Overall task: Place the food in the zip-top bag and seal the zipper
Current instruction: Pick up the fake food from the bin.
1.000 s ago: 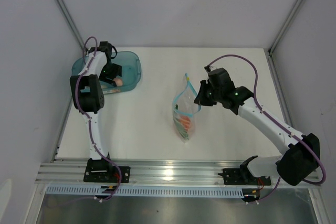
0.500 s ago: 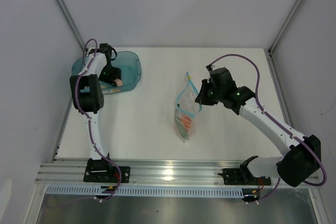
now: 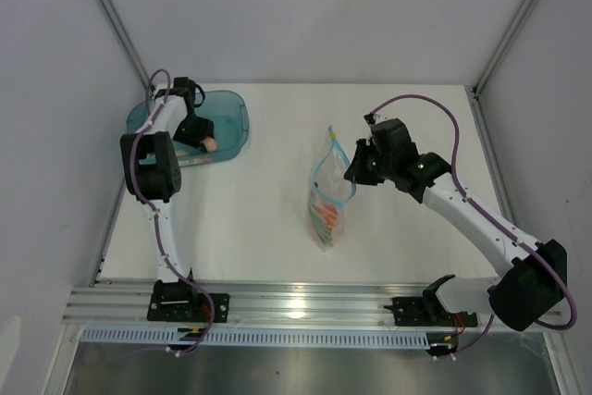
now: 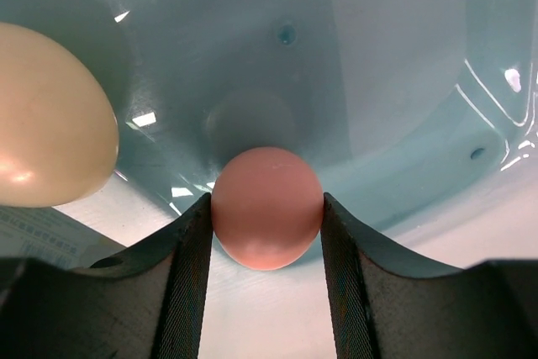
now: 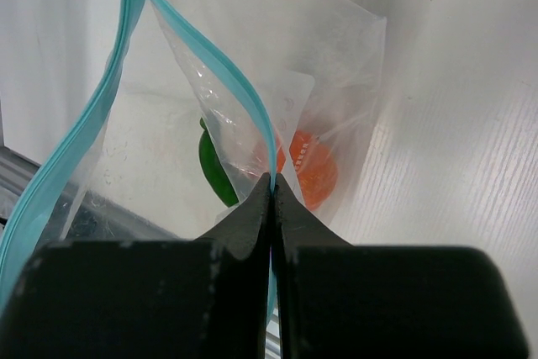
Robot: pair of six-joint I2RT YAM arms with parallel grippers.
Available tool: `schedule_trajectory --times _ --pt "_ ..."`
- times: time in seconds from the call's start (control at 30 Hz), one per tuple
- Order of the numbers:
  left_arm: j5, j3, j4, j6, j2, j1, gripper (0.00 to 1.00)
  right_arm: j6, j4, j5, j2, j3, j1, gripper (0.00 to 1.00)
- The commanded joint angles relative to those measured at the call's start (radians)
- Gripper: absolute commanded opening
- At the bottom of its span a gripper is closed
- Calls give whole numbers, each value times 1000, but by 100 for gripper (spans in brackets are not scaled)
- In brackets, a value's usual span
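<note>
Left gripper [image 4: 266, 212] is clamping the pink-orange round fruit [image 4: 267, 176] between both pads, low in the teal tub [image 4: 403, 56] at the upper left of the top view. The cream egg [image 4: 46, 115] is lying just beside it. A straight lift looks best, sparing the egg and the tub wall.

Right gripper [image 5: 273, 184] is pinching one side of the zipper [image 5: 214, 65] tight, holding the zip-top bag [image 3: 328, 201] agape at frame centre, with a green vegetable [image 5: 214, 170] inside.

White table [image 3: 250, 219], with pale walls enclosing it.

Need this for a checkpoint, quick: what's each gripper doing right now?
Left gripper: closed on the pink ball in the tub.
Right gripper: closed on the rim of the bag.
</note>
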Motion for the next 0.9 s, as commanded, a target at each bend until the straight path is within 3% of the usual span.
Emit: schedule_trajectory --times 0.0,0.2,0.4,0.53,0.7,0.73,0.77,0.87 --pt "-9 -16 47 52 -100 4 1 -7 18 12 -14 2 -6 0" --pt "-39 -54 87 110 -252 -19 1 2 22 21 0 3 -4 0" --pt "12 -266 232 187 -473 -66 1 16 25 41 8 3 -6 0" --pt "331 -517 444 228 -620 -111 1 26 31 47 12 -7 -4 0" --pt "524 -770 661 299 -794 -202 1 40 31 54 14 -12 -1 0" --pt "571 -797 712 320 -824 -228 1 42 25 59 15 -10 -1 0" --pt "704 -821 779 340 -881 -239 1 40 22 67 11 -7 -1 0" --pt "812 -892 947 381 -962 -295 1 40 7 78 6 2 0 0"
